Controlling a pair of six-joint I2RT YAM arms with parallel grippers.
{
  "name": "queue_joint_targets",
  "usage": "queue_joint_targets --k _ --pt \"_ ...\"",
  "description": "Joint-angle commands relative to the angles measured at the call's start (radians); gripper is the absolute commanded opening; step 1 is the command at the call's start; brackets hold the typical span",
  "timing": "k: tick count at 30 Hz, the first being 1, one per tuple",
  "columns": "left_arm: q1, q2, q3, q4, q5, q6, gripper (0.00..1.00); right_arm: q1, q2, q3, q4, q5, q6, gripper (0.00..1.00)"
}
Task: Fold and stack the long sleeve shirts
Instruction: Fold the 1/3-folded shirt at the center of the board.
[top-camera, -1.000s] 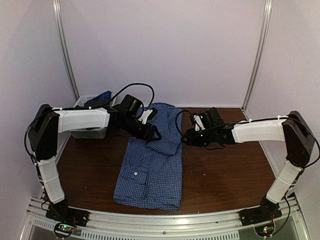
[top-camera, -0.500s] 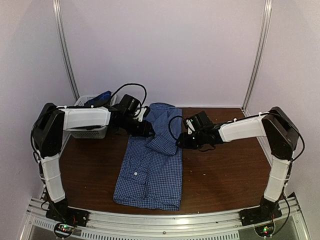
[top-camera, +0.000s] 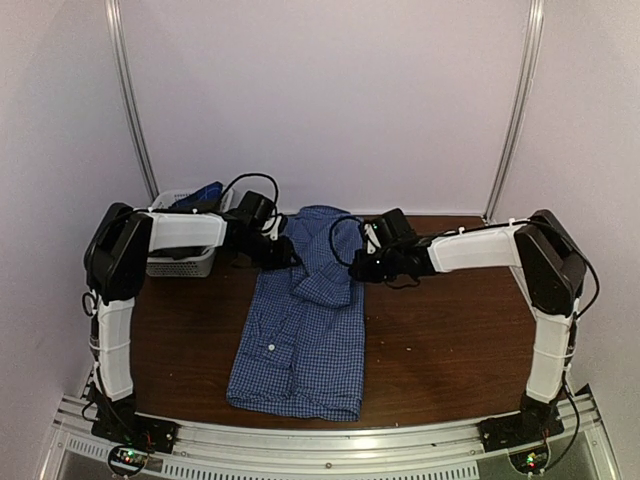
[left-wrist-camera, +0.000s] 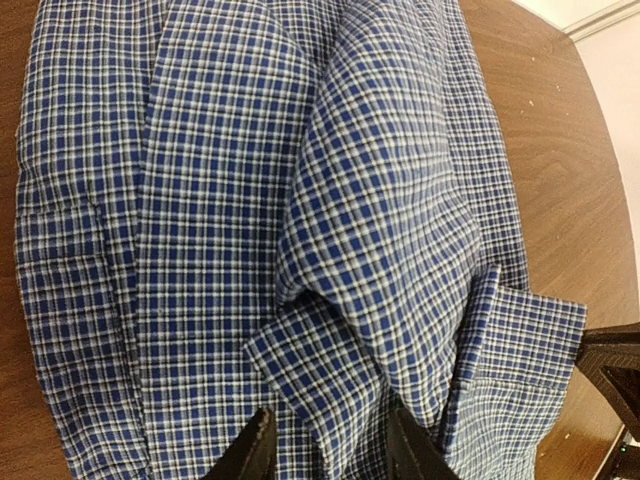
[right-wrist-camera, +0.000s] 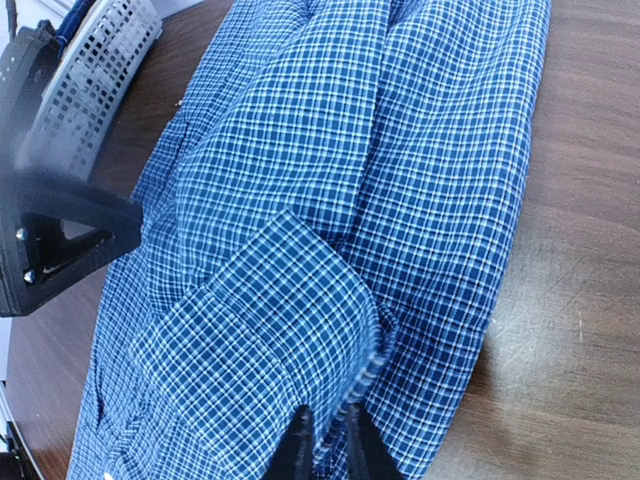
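One blue-and-white checked long sleeve shirt (top-camera: 305, 330) lies lengthwise on the brown table, with its sleeves folded over its far half. My left gripper (top-camera: 287, 256) is at the shirt's far left edge. In the left wrist view its fingers (left-wrist-camera: 255, 450) stand apart, open, around a raised fold of sleeve and cuff (left-wrist-camera: 330, 370). My right gripper (top-camera: 362, 268) is at the far right edge. Seen from the right wrist, that gripper (right-wrist-camera: 330, 448) has its fingers nearly together on the edge of a folded cuff (right-wrist-camera: 270, 330).
A white lattice basket (top-camera: 178, 262) stands at the far left behind my left arm, with dark blue cloth (top-camera: 205, 192) in it. Bare brown table (top-camera: 450, 330) lies right of the shirt. White walls close in the back and sides.
Both grippers have moved left and toward the far end of the shirt. The right jaws have closed onto the cuff edge. The left jaws have narrowed around the sleeve fold.
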Motion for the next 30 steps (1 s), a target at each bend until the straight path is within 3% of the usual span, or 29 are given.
queue_joint_targets --k 1,3,11,23,27,30 --pt "0.0 0.027 0.038 0.026 0.004 -0.051 0.38 -0.005 0.006 0.045 -0.041 0.013 -0.026 0.06" --pt "0.0 0.034 0.038 0.027 -0.004 -0.062 0.35 -0.002 -0.009 0.058 -0.055 0.017 -0.042 0.0" --pt "0.013 0.04 0.032 0.038 -0.038 -0.102 0.25 0.057 -0.106 0.078 -0.12 -0.045 -0.149 0.0" --pt "0.033 0.018 -0.003 0.068 -0.009 -0.106 0.24 0.282 -0.177 -0.11 -0.17 -0.113 -0.307 0.0" --pt "0.037 0.018 -0.014 0.075 0.001 -0.109 0.24 0.296 -0.183 -0.127 -0.173 -0.125 -0.324 0.1" --pt "0.038 0.016 -0.015 0.076 0.01 -0.105 0.25 0.296 -0.213 -0.122 -0.176 -0.12 -0.33 0.27"
